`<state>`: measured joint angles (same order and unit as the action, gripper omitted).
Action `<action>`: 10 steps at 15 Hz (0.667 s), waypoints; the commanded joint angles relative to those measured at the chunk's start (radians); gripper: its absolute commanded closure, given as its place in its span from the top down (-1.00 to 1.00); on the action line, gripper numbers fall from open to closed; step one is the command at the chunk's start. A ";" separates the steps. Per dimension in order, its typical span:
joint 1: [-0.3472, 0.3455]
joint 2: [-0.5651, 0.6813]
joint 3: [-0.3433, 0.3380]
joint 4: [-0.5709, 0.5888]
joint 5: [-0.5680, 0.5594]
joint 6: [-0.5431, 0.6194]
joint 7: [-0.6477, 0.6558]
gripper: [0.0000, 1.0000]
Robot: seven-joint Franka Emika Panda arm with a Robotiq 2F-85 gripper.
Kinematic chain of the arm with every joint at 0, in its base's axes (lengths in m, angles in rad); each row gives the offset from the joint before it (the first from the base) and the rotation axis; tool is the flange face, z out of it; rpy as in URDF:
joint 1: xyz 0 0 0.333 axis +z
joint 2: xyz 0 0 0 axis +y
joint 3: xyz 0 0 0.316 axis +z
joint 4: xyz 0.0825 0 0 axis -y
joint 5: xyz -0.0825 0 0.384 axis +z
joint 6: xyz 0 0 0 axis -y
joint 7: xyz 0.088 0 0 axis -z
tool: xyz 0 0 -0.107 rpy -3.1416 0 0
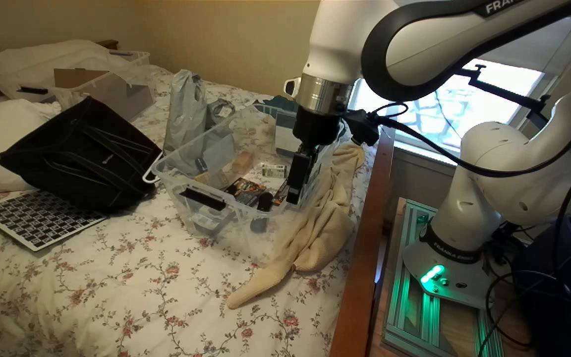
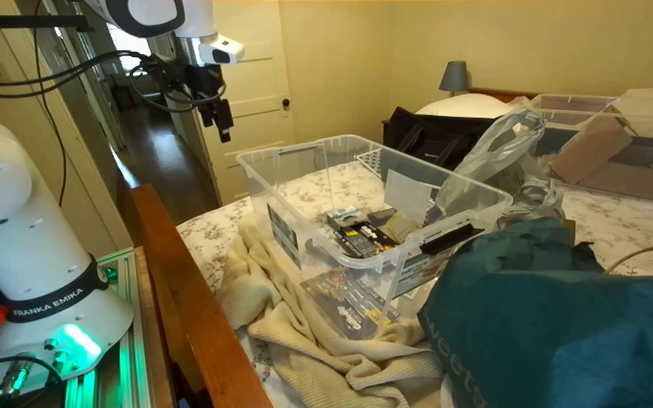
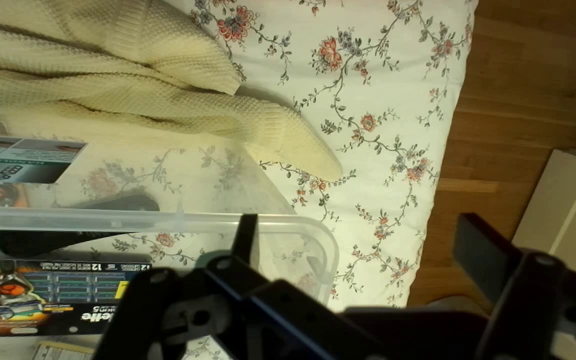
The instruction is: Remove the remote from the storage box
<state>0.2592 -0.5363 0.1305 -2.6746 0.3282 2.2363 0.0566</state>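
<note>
The storage box is a large clear plastic bin on the bed; its rim also shows in an exterior view and in the wrist view. A dark elongated object with a rounded end lies in it, partly seen through the wall. It may be the remote, but I cannot tell. A black razor pack lies beside it. My gripper is open and empty. In an exterior view the gripper hangs above the bin's end, higher than the rim; in the wrist view one finger overlaps the rim near a corner.
A beige sweater lies against the bin's side. A teal bag, a grey plastic bag and a black tote bag stand around the bin. A wooden bed rail runs between bed and robot base.
</note>
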 commanded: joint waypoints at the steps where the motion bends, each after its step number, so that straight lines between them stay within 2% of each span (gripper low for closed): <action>1: -0.005 -0.001 0.004 0.002 0.002 -0.003 -0.002 1.00; 2: -0.005 -0.001 0.004 0.002 0.002 -0.003 -0.002 1.00; 10: -0.226 0.190 0.060 0.174 -0.237 -0.019 0.336 1.00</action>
<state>0.0993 -0.4617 0.1557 -2.6044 0.1747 2.2351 0.2717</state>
